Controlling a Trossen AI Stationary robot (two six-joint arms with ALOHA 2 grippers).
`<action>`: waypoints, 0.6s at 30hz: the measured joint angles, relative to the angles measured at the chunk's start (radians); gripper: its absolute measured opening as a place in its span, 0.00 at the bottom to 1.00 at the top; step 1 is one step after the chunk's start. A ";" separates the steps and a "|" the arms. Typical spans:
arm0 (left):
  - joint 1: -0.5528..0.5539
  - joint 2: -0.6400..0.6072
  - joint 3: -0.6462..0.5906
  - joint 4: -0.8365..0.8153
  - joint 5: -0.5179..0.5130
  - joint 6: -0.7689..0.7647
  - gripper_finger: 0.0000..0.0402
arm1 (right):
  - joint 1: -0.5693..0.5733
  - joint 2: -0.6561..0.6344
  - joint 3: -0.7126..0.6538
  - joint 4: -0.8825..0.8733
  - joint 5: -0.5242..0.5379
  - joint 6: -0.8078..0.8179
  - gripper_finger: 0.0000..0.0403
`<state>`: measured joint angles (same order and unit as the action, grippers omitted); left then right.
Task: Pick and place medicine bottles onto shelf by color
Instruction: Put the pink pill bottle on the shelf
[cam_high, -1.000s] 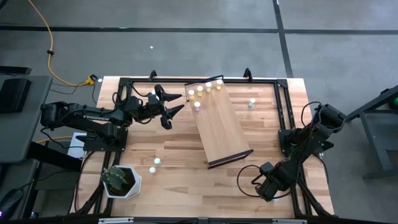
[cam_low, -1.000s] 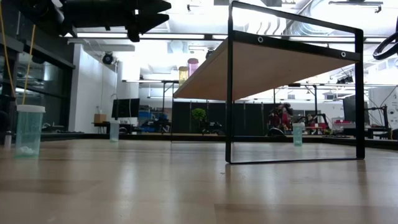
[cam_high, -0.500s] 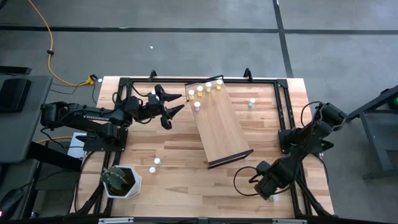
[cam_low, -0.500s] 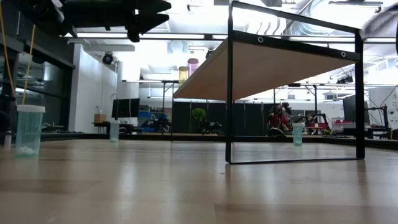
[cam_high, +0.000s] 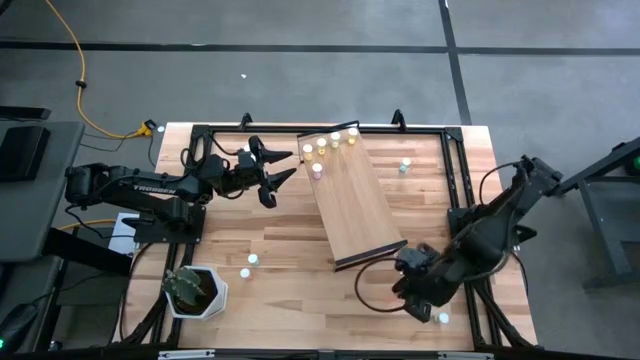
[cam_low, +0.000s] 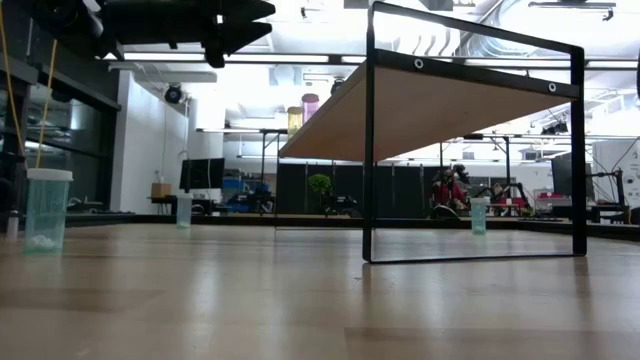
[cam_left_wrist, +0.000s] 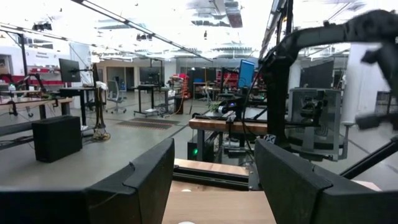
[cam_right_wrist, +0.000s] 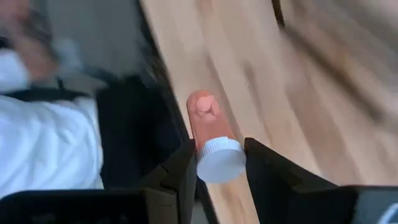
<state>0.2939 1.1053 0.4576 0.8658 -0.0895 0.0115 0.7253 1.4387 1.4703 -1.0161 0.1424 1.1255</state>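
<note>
My right gripper (cam_high: 405, 272) hangs raised over the table's near right part, close to the shelf's near end, shut on a pink medicine bottle (cam_right_wrist: 205, 121) with a white cap. The shelf (cam_high: 355, 195), a tilted light-wood board in a dark frame, carries several yellow and pink bottles (cam_high: 322, 147) at its far end. Left of that end my left gripper (cam_high: 280, 170) hovers open, nothing between its fingers (cam_left_wrist: 149, 180). A teal bottle (cam_high: 405, 165) stands on the table right of the shelf. Two more bottles (cam_high: 250, 265) stand at the near left. My right gripper pinches the pink bottle at its white-capped end (cam_right_wrist: 221, 163) between its two fingers (cam_right_wrist: 186, 168). The pink body sticks out beyond the fingertips. The fingers slant downward, and the bottle is lifted clear of the table.
A white pot with a plant (cam_high: 195, 290) stands at the near left corner. A white-capped bottle (cam_high: 443, 318) sits on the table near the right arm. A dark frame (cam_high: 455, 180) runs along the table's edges. In the low view the shelf's frame (cam_low: 470, 150) stands upright.
My right gripper has risen and gone toward the table's left and far side, nearer the shelf's near end, rolling its wrist as it went. It carries the pink bottle. The white-capped bottle on the table where it stood now shows.
</note>
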 joint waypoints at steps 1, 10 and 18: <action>0.000 0.000 0.000 0.000 0.000 0.000 0.53 | -0.011 0.000 0.041 -0.001 0.033 -0.059 0.27; -0.001 0.000 0.000 0.000 0.000 -0.025 0.53 | -0.335 0.000 0.302 -0.271 0.171 -0.435 0.27; -0.001 0.000 0.000 0.000 0.000 -0.045 0.53 | -0.685 0.093 0.310 -0.238 0.063 -0.790 0.27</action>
<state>0.2932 1.1057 0.4576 0.8654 -0.0895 -0.0336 0.0402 1.5317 1.7802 -1.2544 0.2056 0.3355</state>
